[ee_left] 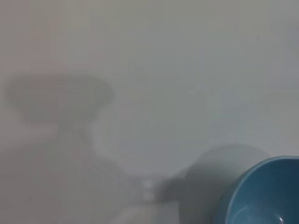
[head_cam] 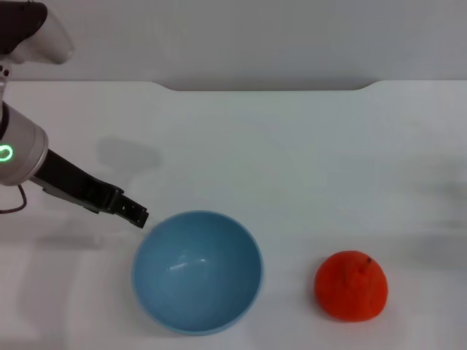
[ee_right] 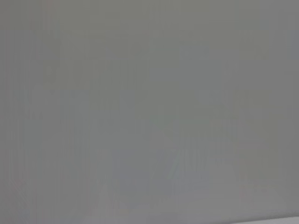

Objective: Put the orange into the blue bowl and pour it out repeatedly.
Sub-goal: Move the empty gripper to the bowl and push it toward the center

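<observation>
Head view: left end effector [head_cam: 136, 214], grip state unclear, hovers just beside blue bowl [head_cam: 197, 270]; orange [head_cam: 351, 285] well apart.

Left arm [head_cam: 33, 157] enters from the left edge of the head view, reaching forward and inward across the work area. Grey wrist housing with a lit green ring sits near the frame edge; a dark link runs from it diagonally down to the left gripper [head_cam: 135, 213]. Gripper tip is black, narrow, angled low toward the surface. Finger gap isn't resolvable from this angle. Left wrist view shows none of its own fingers. White upper-arm shell [head_cam: 33, 33] visible in the top-left corner of the head view. Right arm and right gripper are out of view everywhere.
</observation>
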{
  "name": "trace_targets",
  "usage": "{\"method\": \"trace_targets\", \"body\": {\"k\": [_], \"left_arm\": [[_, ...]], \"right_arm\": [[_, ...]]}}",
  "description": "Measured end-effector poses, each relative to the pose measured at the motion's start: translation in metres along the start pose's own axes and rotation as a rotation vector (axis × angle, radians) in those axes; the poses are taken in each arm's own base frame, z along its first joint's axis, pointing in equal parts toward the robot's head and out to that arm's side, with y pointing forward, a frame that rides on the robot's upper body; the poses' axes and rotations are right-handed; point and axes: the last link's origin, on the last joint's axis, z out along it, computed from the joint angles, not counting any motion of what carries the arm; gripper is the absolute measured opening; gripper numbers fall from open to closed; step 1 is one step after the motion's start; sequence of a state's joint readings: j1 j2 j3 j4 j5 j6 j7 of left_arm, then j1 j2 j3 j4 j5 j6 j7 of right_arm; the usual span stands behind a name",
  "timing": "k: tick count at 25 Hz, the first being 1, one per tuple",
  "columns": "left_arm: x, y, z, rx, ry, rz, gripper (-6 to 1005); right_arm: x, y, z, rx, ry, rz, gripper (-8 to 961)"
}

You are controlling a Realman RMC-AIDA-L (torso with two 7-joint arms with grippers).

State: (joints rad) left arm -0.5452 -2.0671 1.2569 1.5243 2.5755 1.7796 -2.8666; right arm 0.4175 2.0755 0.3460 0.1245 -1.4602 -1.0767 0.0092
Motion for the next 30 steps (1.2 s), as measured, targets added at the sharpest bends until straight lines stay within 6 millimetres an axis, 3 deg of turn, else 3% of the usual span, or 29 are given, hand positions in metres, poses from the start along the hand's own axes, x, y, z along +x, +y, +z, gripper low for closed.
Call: {"method": "trace_targets", "body": {"k": [8, 16, 22, 30], "left_arm": [[-0.001, 0.002, 0.009, -0.007, -0.013, -0.003, 799], [-0.002, 0.002, 0.037, -0.050, -0.055, -0.022, 799], [-0.003, 0.005, 0.040, -0.065, -0.062, -0.016, 799], [-0.008, 0.007, 0.061, -0.079, -0.105, -0.017, 776]], "right_arm": [[0.001, -0.005, -0.002, 0.022, 0.003, 0.009, 537], [0.004, -0.007, -0.006, 0.031, 0.011, 0.012, 536], [0.006, -0.008, -0.007, 0.030, 0.014, 0.012, 536], [0.007, -0.008, -0.009, 0.028, 0.019, 0.010, 536]]}}
